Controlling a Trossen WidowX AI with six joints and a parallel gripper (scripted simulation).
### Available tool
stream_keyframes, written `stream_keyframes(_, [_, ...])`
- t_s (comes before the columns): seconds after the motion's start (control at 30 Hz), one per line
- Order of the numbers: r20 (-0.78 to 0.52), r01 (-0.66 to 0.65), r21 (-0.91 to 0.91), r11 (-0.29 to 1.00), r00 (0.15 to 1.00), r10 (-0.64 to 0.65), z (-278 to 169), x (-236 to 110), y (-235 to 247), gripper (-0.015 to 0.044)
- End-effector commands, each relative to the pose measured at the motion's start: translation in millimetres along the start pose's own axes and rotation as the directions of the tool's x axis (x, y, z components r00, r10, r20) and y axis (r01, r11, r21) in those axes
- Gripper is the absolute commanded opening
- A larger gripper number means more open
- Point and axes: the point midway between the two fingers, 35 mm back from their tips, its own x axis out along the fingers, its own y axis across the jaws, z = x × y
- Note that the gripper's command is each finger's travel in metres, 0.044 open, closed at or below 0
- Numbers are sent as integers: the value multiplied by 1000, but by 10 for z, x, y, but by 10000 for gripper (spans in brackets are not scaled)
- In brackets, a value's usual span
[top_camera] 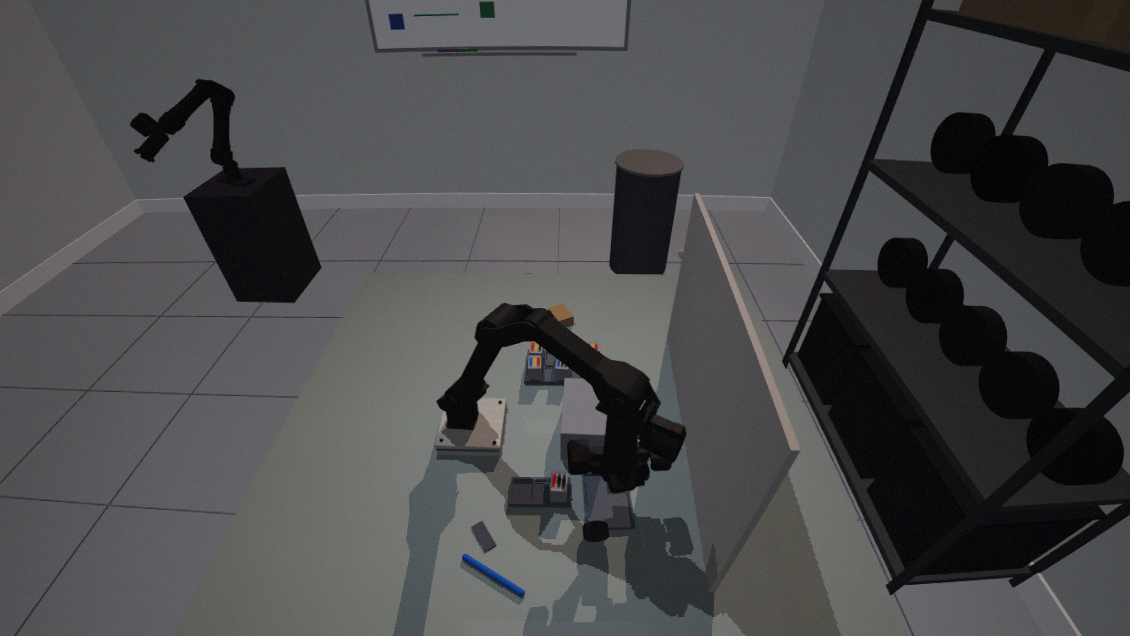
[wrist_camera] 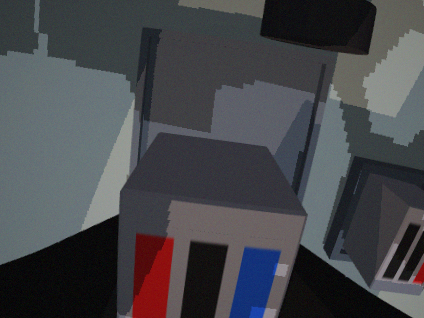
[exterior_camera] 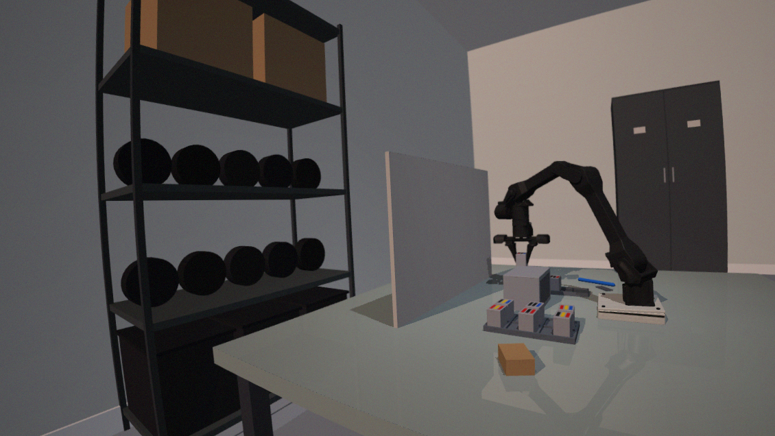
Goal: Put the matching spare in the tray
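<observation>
My gripper (wrist_camera: 202, 230) (exterior_camera: 520, 253) (top_camera: 613, 472) is shut on a small grey spare block (wrist_camera: 208, 174) (exterior_camera: 520, 260) with red, black and blue stripes on its face. It holds the block in the air above the flat grey tray (wrist_camera: 220, 67) (top_camera: 618, 513), with a gap between them. The mounted unit, a larger grey box (top_camera: 581, 414) (exterior_camera: 525, 286), stands just behind the tray. A rack of other striped spares (top_camera: 545, 367) (exterior_camera: 531, 319) sits further back. In the top view the wrist hides the held block.
A black puck (wrist_camera: 316, 17) (top_camera: 596, 530) lies at the tray's near end. A small holder with a striped block (top_camera: 559, 485) (wrist_camera: 400, 247) stands left of the tray. A blue rod (top_camera: 492, 575), a grey slab (top_camera: 483, 535), a brown box (exterior_camera: 516, 358) and an upright panel (top_camera: 727, 371) are nearby.
</observation>
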Motion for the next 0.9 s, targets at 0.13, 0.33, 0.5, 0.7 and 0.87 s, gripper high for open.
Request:
stream_keyframes(0.13, [0, 3, 3, 1000, 1000, -3, -5, 71, -5, 0])
stream_keyframes(0.33, [0, 3, 3, 1000, 1000, -3, -6, 115, -7, 0])
stream_keyframes(0.5, [0, 3, 3, 1000, 1000, -3, -8, 152, -9, 0])
stream_keyframes(0.7, [0, 3, 3, 1000, 1000, -3, -10, 195, -12, 0])
stream_keyframes(0.87, [0, 3, 3, 1000, 1000, -3, -12, 231, -15, 0])
